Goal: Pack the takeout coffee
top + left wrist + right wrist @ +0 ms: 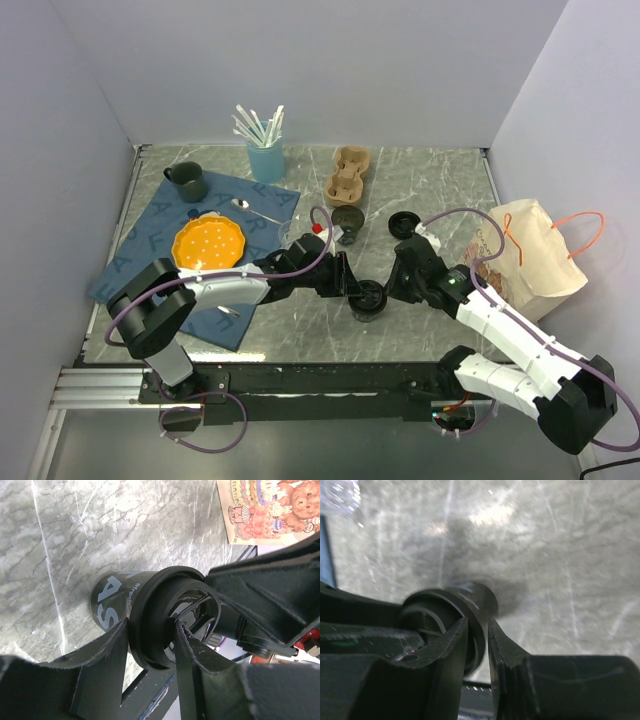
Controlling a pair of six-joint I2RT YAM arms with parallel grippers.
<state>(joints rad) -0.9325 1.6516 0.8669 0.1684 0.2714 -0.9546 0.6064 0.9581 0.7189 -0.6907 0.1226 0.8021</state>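
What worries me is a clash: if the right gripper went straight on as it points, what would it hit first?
The lid of the cup, probably: its rim lies between the right gripper's jaws. Beyond it the left gripper holds the same cup, though depth there is unclear.

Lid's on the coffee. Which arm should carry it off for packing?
Left, probably. The left claw spans the takeout coffee across its lid, fingers against both sides. The right claw only straddles the lid's rim, grip unclear. The paper bag sits on the right, though.
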